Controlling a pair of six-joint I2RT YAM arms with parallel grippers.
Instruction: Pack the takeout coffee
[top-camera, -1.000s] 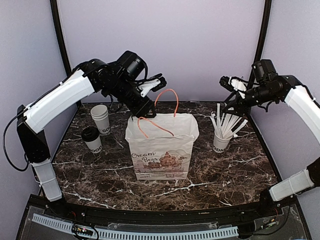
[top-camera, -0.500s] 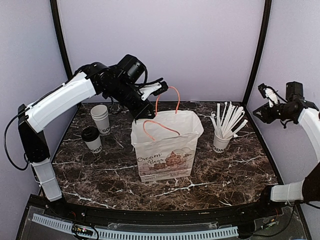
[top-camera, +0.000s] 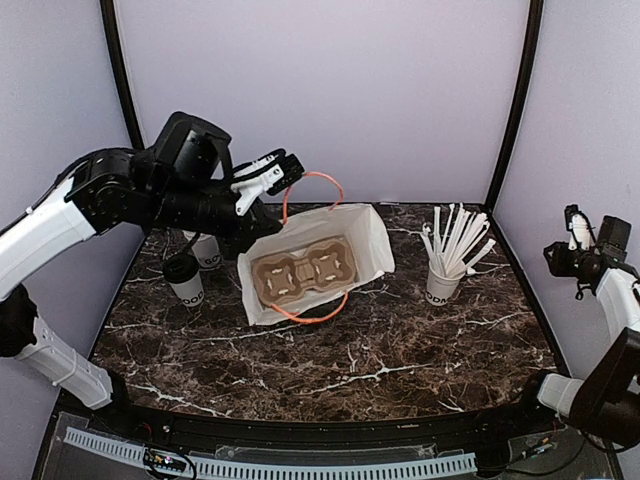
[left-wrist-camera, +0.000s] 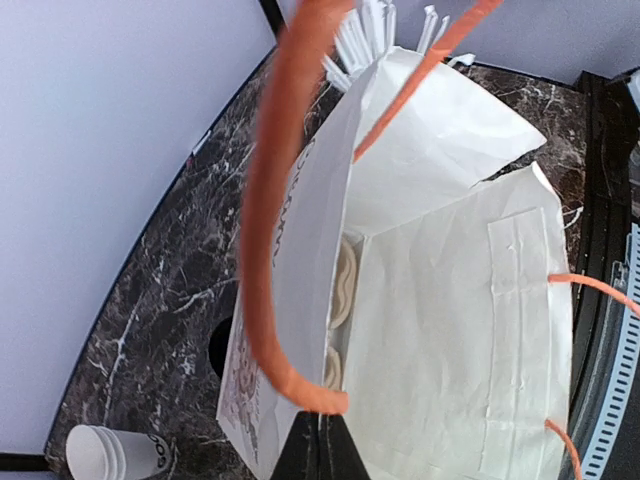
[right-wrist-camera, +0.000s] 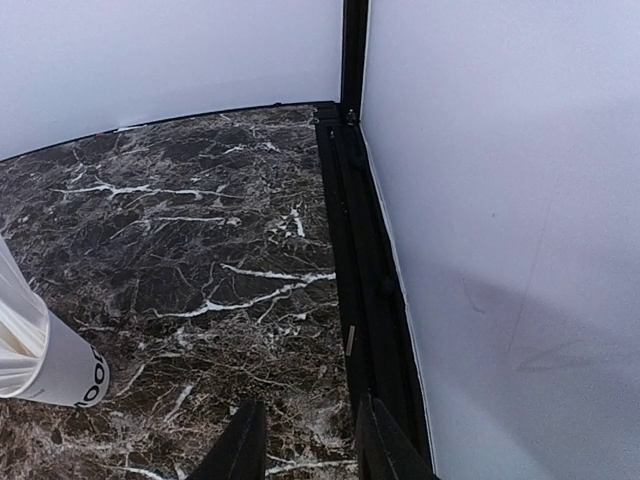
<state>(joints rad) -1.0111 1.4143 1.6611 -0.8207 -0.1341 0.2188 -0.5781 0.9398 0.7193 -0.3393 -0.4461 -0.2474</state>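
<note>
The takeout coffee (top-camera: 183, 278), a small white cup with a black lid, stands at the left of the table. Only its dark lid (left-wrist-camera: 220, 347) shows behind the bag in the left wrist view. My left gripper (top-camera: 265, 232) is shut on the rim of the white paper bag (top-camera: 372, 240) by an orange handle (left-wrist-camera: 275, 240). It holds the bag tipped so its mouth faces up toward the camera. A brown cup carrier (top-camera: 305, 270) lies inside. My right gripper (top-camera: 580, 238) is open and empty at the far right edge, by the wall.
Nested white cups (top-camera: 207, 250) stand behind the coffee, partly hidden by my left arm; they also show in the left wrist view (left-wrist-camera: 110, 455). A white cup of straws (top-camera: 440, 285) stands right of the bag, and shows in the right wrist view (right-wrist-camera: 50, 362).
My left arm has swung left and tipped the bag over, so its open mouth and the carrier now show. My right arm has pulled back from the straws to the right wall.
</note>
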